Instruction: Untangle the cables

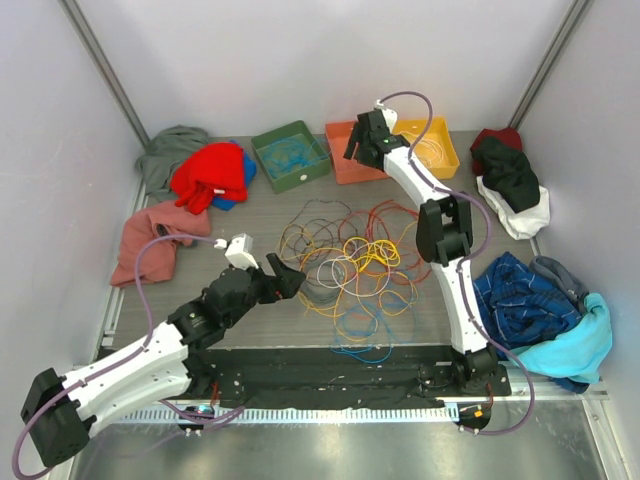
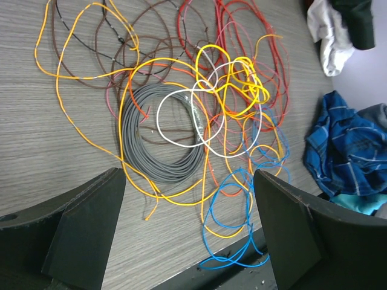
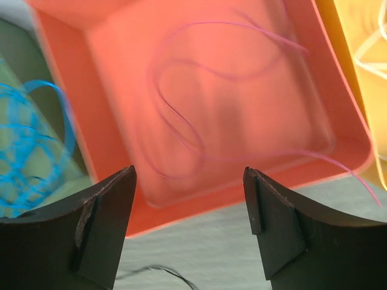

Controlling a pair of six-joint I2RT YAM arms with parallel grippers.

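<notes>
A tangled pile of cables (image 1: 350,265) in yellow, orange, red, blue, white and brown lies mid-table, with a grey coil (image 2: 160,136) inside it. My left gripper (image 1: 290,277) hovers at the pile's left edge, open and empty; its wrist view shows blue loops (image 2: 233,211) between the fingers. My right gripper (image 1: 350,148) is open and empty above the orange bin (image 1: 352,152), where a thin pink cable (image 3: 199,96) lies. In the right wrist view the gripper (image 3: 188,181) spans the bin's near wall.
A green bin (image 1: 291,155) holds blue cable (image 3: 24,145). A yellow bin (image 1: 432,145) holds pale cable. Clothes lie around: red and grey (image 1: 205,172) at back left, pink (image 1: 145,240) at left, black and white (image 1: 512,185) and blue plaid (image 1: 530,300) at right.
</notes>
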